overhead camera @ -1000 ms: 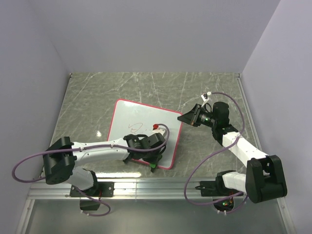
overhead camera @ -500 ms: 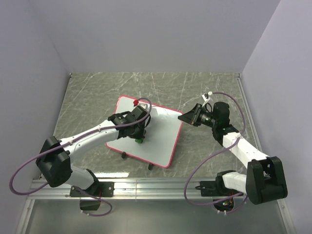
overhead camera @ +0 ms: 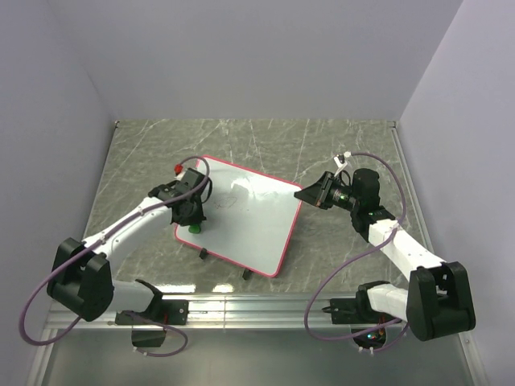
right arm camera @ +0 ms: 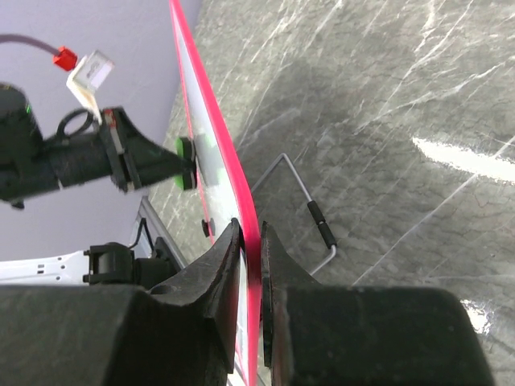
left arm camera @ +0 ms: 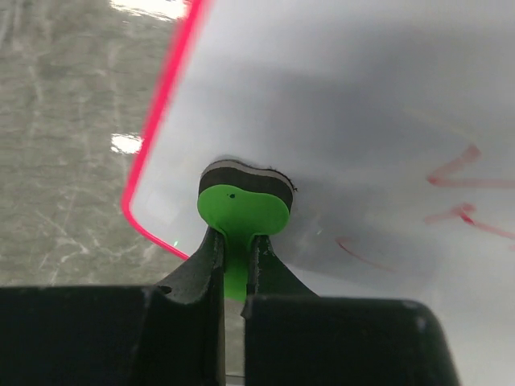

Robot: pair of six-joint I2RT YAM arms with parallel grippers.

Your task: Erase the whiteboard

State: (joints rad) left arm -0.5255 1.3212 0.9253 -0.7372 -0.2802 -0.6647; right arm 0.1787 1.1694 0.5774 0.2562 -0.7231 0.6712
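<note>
The whiteboard [overhead camera: 245, 221] is a white board with a red-pink frame, lying tilted on the marble table. Faint red scribbles [left arm camera: 463, 189] show on it. My left gripper [overhead camera: 193, 219] is shut on a green eraser [left arm camera: 241, 211] and presses its dark pad on the board near the board's left edge [left arm camera: 161, 137]. My right gripper [overhead camera: 302, 194] is shut on the board's right edge [right arm camera: 245, 233], holding it. The eraser also shows in the right wrist view [right arm camera: 185, 151], against the board face.
Two small black clips [overhead camera: 203, 256] sit on the board's near edge. A wire stand with black sleeves [right arm camera: 318, 221] shows behind the board. Grey walls enclose the table, and a metal rail [overhead camera: 265, 305] runs along the front.
My left gripper has swept the eraser from the board's near edge up and left to its left edge. The scribbles look fainter. My right gripper has stayed on the board's edge.
</note>
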